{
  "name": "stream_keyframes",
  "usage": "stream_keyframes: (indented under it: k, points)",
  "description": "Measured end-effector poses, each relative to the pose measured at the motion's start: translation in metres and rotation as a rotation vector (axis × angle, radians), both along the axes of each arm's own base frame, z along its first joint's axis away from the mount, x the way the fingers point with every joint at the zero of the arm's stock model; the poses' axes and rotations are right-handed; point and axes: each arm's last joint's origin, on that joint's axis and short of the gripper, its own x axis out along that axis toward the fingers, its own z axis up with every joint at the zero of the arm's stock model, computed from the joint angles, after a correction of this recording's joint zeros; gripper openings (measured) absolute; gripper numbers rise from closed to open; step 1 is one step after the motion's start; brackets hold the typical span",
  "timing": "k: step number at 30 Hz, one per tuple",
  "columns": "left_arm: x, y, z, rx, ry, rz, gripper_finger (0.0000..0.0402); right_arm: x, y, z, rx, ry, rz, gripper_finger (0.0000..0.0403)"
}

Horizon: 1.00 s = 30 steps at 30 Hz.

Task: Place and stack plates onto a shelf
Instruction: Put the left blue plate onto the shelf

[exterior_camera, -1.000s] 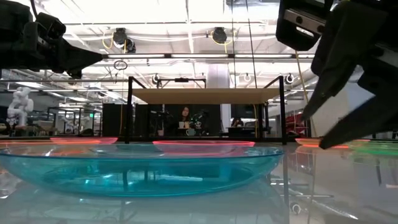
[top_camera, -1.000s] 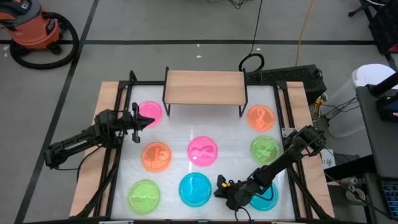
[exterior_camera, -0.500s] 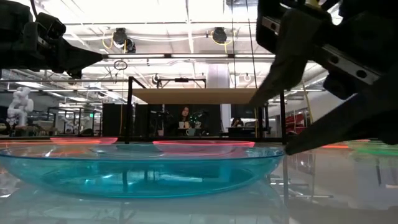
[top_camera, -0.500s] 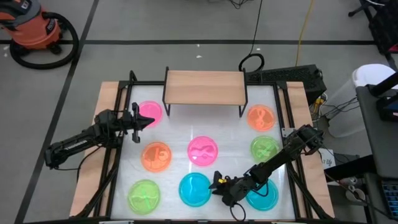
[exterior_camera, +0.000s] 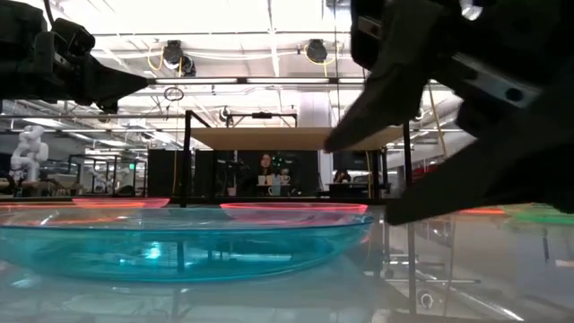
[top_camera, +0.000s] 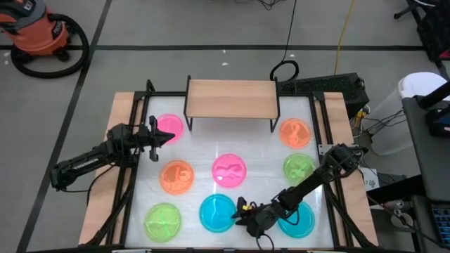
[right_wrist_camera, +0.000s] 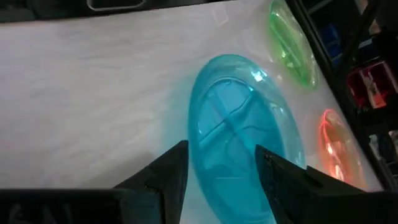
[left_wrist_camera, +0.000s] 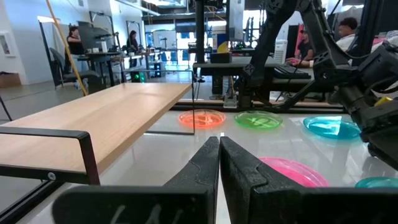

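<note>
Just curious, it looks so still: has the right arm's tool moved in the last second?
Yes. The right tool slid left, reaching the front cyan plate.

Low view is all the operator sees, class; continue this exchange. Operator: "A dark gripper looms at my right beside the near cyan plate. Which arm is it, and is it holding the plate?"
Observer: It is the right gripper. The high view shows it at the right edge of the cyan plate in the front row, and its wrist view shows the fingers open with the plate ahead of them, not gripped.
Operator: And the dark shape at my upper left?
Observer: That is the left gripper, fingers shut and holding nothing, above the edge of the pink plate in front of the shelf's left end.
Operator: Is anything on the shelf? I see it edge-on.
Observer: No plate lies on the shelf.
</note>
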Motion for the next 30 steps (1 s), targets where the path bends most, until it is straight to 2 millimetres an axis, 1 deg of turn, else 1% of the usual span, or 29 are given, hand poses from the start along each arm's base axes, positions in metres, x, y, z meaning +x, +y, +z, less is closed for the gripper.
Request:
stream_keyframes:
  k: [2,5,11,14,18,25,30]
  points:
    - [0.0,0.0,0.0,0.0,0.0,0.0,0.0021,0.002,0.005,0.004,0.027,0.014,0.0,0.0169]
    - [0.0,0.0,0.0,0.0,0.0,0.0,0.0021,0.008,0.013,0.011,0.063,0.098,0.015,0.0169]
    - [0.0,0.0,0.0,0.0,0.0,0.0,0.0021,0.021,0.022,0.029,0.019,0.199,-0.004,0.0151]
    - [0.0,0.0,0.0,0.0,0.0,0.0,0.0021,0.023,0.022,0.032,0.005,0.204,0.011,0.0139]
    - [0.0,0.0,0.0,0.0,0.0,0.0,0.0021,0.026,0.017,0.031,-0.006,0.213,0.016,0.0133]
    - [0.0,0.0,0.0,0.0,0.0,0.0,0.0021,0.029,0.012,0.031,-0.02,0.22,0.005,0.0144]
    - [0.0,0.0,0.0,0.0,0.0,0.0,0.0021,0.034,0.012,0.039,-0.053,0.247,0.003,0.0148]
